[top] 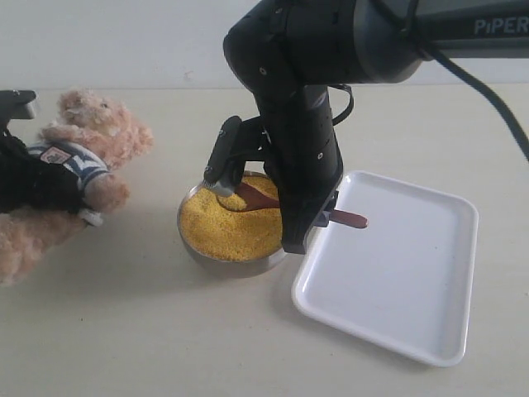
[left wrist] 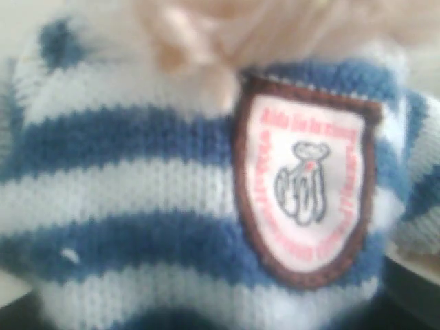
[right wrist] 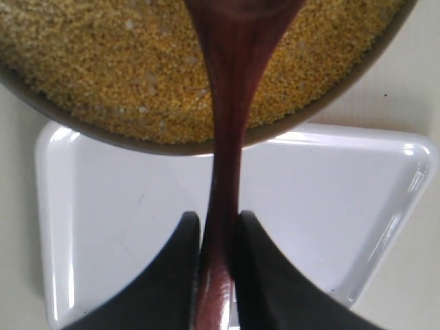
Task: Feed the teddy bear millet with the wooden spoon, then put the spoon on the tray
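My right end effector (right wrist: pixel 218 230) pinches the wooden spoon (right wrist: pixel 225 137) by its handle, and the spoon's round end rests in the millet (top: pixel 227 227) filling the steel bowl (top: pixel 188 241). Just beside it lies the white tray (top: pixel 413 281) on the pale beige worktop (top: pixel 124 331), with a plain white wall (top: pixel 124 41) behind. My left end effector (top: pixel 33 178) is at the teddy bear (top: pixel 95 124); I cannot tell whether it is spread or pressed together.
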Robot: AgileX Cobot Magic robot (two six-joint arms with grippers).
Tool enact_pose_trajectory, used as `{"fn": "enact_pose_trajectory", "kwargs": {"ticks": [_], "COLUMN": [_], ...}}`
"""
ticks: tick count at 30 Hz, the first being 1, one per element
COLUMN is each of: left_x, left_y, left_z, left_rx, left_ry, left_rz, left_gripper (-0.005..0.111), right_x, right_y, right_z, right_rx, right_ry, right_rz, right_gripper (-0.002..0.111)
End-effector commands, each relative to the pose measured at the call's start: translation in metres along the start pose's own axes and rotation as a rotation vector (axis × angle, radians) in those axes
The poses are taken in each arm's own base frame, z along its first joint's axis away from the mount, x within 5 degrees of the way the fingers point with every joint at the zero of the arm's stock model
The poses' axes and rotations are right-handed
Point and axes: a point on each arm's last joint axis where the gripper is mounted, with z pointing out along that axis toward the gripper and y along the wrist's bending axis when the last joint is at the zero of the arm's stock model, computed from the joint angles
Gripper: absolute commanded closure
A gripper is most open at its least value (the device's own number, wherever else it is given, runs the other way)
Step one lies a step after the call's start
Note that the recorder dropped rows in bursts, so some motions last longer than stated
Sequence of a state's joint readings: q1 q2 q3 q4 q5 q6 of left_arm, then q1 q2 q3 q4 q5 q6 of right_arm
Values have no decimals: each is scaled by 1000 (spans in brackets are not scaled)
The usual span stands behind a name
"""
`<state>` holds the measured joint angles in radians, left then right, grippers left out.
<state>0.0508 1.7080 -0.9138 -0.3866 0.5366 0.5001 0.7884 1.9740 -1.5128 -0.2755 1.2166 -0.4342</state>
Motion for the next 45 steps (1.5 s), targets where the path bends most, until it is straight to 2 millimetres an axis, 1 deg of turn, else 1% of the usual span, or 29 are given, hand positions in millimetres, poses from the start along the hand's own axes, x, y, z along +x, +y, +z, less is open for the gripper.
{"fn": "enact_pose_trajectory", "kwargs": {"ticks": [1,5,12,17,20,24,36,39,45], "left_x": [8,14,14,12,12,12,10,10,10], "left_y": [-3,-5,-7,-25,-29,-29,-29,-28,-29], "left_z": [-14,-15,-14,-11,-11,-11,-11,-11,-11], "left_rx": [-28,-21,-14,9,14,14,5,4,13], "left_ry": [-48,-35,-36,-32,-32,-32,-48,-50,-52], "left_rz": [40,37,44,113,125,123,121,121,107], "left_gripper": [103,103,103,103,103,103,103,103,103], "right_x": [2,2,4,8,9,13,13,13,6], "right_y": [-2,-2,-3,-4,-6,-16,-17,-16,0], "right_z": [-4,-4,-9,-19,-18,-20,-20,-21,-19], "right_rx": [7,7,13,32,55,164,187,191,270], "right_ry": [-5,-5,-17,-35,-24,19,25,24,63], "right_rz": [12,12,19,26,35,75,86,94,25], "right_gripper": [109,109,109,109,109,109,109,109,109]}}
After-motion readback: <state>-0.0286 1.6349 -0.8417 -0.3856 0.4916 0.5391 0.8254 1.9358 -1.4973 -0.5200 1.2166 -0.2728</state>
